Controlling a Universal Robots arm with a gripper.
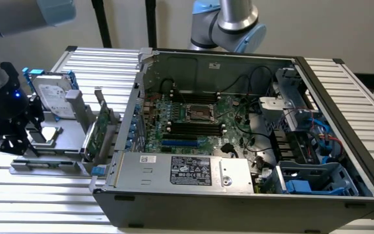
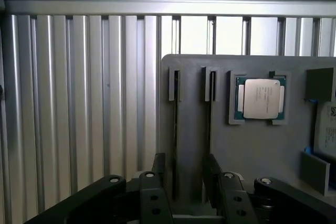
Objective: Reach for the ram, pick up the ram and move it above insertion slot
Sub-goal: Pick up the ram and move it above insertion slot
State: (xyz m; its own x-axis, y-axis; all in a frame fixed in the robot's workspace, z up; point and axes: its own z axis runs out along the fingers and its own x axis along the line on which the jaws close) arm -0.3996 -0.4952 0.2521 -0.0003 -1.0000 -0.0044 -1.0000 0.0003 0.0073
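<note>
The wrist view looks straight down on the end effector [image 2: 185, 163]. Its fingers [image 2: 159, 174] are partly open and grip nothing. The ram [image 2: 175, 129] stands on edge in a slot of the grey holder [image 2: 252, 150], showing as a thin dark line in the gap between the fingers. A second stick [image 2: 210, 119] sits in the neighbouring slot, beside a processor chip [image 2: 261, 98].

The exterior view shows the end effector [image 1: 15, 146] low over the holder [image 1: 73, 129] at its left. A hard drive [image 1: 52, 95] and an expansion card [image 1: 99, 131] stand on the holder. The open computer case [image 1: 239, 195] stands just beside the holder on the slatted table [image 1: 44, 204].
</note>
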